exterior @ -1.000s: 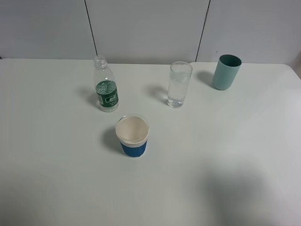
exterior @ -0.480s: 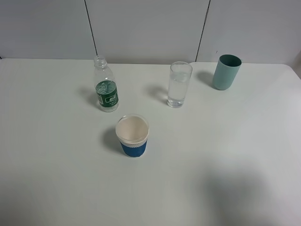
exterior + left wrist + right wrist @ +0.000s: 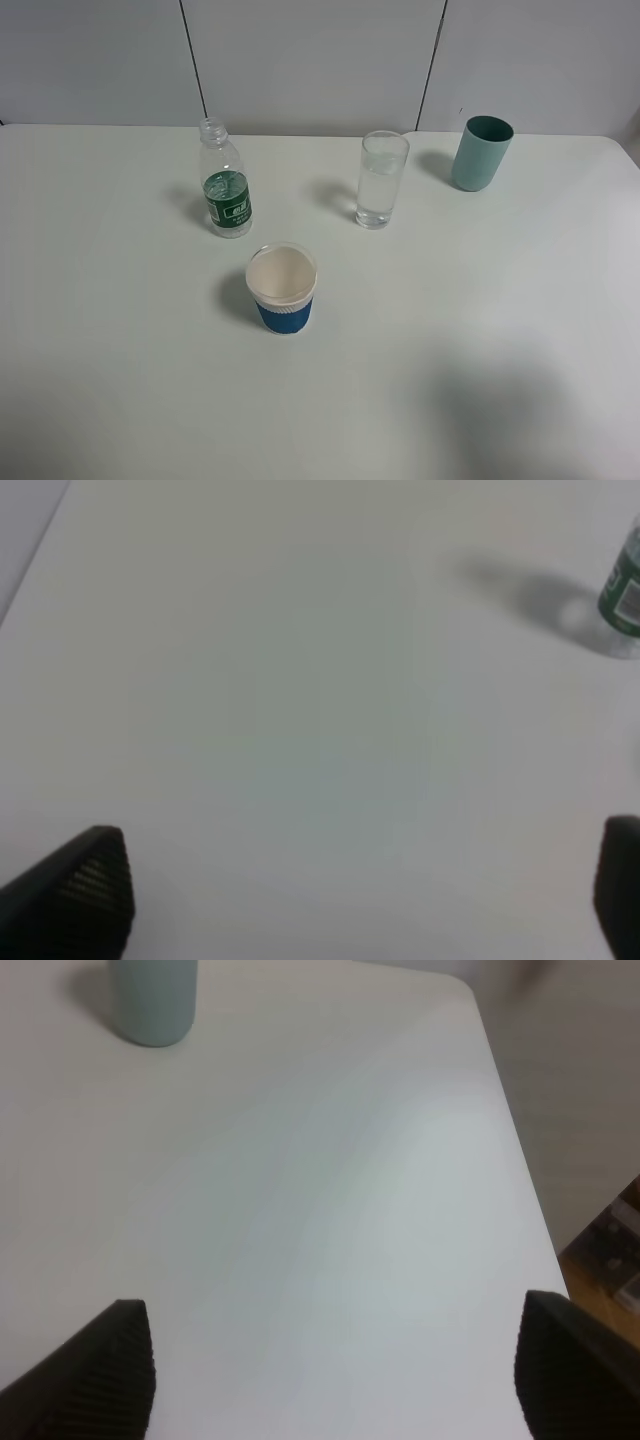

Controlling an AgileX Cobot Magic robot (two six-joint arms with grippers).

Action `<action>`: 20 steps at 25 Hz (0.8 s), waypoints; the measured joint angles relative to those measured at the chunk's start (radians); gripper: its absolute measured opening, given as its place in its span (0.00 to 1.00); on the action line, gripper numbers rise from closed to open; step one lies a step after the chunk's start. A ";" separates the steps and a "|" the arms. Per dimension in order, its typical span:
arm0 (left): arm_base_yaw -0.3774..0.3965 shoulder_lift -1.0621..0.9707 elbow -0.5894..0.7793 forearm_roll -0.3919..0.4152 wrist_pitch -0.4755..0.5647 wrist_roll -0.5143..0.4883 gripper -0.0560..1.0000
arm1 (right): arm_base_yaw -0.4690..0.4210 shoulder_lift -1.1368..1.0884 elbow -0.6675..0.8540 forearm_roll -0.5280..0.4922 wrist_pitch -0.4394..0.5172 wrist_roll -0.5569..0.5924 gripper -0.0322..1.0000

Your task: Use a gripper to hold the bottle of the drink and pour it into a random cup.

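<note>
The bottle of the drink (image 3: 225,185) stands uncapped at the back left of the white table, clear with a green label; its label edge (image 3: 625,590) shows in the left wrist view. The cup (image 3: 381,180), a tall clear glass holding some clear liquid, stands to its right. Neither arm appears in the exterior high view. My left gripper (image 3: 365,890) hovers open over bare table, well short of the bottle, nothing between its fingers (image 3: 85,890). My right gripper (image 3: 335,1375) is also open and empty, its fingers (image 3: 100,1370) wide apart above the table's right side.
A white paper cup with a blue sleeve (image 3: 282,288) stands in front of the bottle, empty. A teal tumbler (image 3: 481,152) stands at the back right and shows as (image 3: 152,998) in the right wrist view. The table's right edge (image 3: 520,1150) drops off to the floor.
</note>
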 joint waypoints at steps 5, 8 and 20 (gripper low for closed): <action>0.000 0.000 0.000 0.000 0.000 0.000 0.92 | 0.000 0.000 0.000 0.000 0.000 0.000 0.75; 0.000 0.000 0.000 0.000 0.000 0.000 0.92 | 0.000 0.000 0.000 0.000 0.000 0.000 0.75; 0.000 0.000 0.000 0.000 0.000 0.000 0.92 | 0.000 0.000 0.000 0.000 0.000 0.000 0.75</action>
